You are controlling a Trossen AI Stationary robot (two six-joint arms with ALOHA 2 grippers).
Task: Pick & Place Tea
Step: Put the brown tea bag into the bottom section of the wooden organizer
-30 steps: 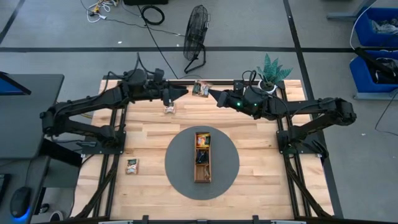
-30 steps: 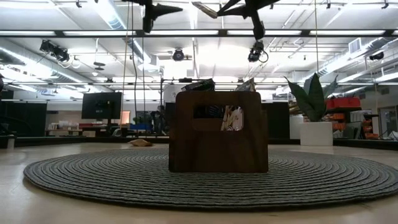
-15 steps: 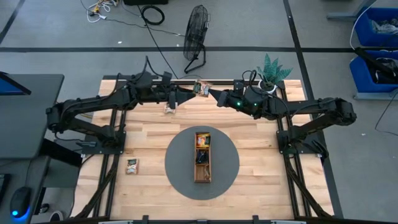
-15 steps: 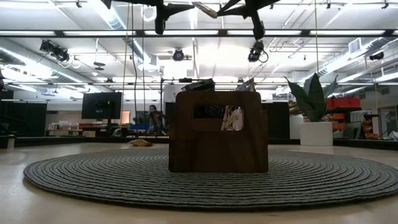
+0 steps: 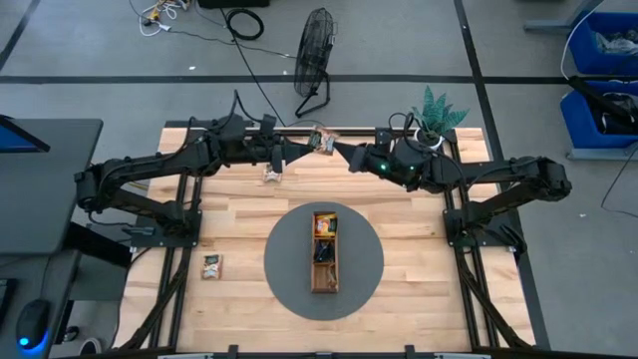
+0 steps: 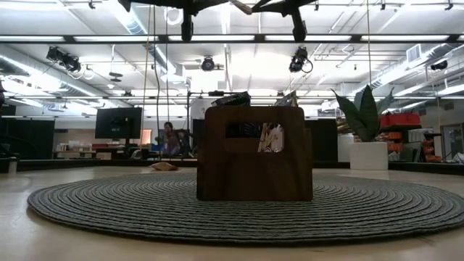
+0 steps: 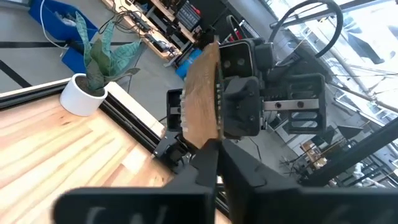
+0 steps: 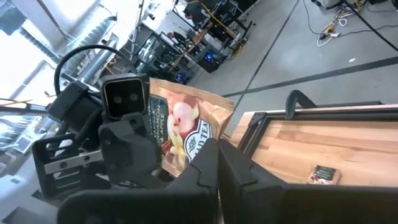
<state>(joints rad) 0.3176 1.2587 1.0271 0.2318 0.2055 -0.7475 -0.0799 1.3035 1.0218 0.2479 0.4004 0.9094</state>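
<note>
Both arms meet high above the far edge of the worktop [image 5: 249, 199], beyond the wooden tray [image 5: 325, 251] that sits on the round grey mat [image 5: 289, 269]. Between them hangs one tea sachet [image 5: 321, 142], a tan packet printed with fruit, well above and beyond the tray. The right gripper [image 5: 340, 151] is clenched on one edge of this sachet; in the right wrist view its closed fingers [image 8: 208, 163] pinch the lower corner of the packet [image 8: 180, 127]. The left gripper [image 5: 303, 148] comes in from the opposite side, its fingers drawn nearly together on the sachet's other edge; the left wrist view shows the packet [image 7: 200, 99] edge-on, standing up from between those narrowed fingers [image 7: 206, 163], with the right arm's wrist just behind it. So the sachet is gripped from both sides at once. Inside the tray, more sachets [image 5: 325, 224] fill the compartments at the end nearest the grippers. Another sachet [image 5: 271, 175] lies flat on the worktop beyond the mat, on the left arm's side of the tray, below the left gripper. One more sachet [image 5: 211, 264] lies near the left arm's base, level with the tray and well off the mat. A potted plant [image 5: 435, 115] stands at the far corner on the right arm's side.
</note>
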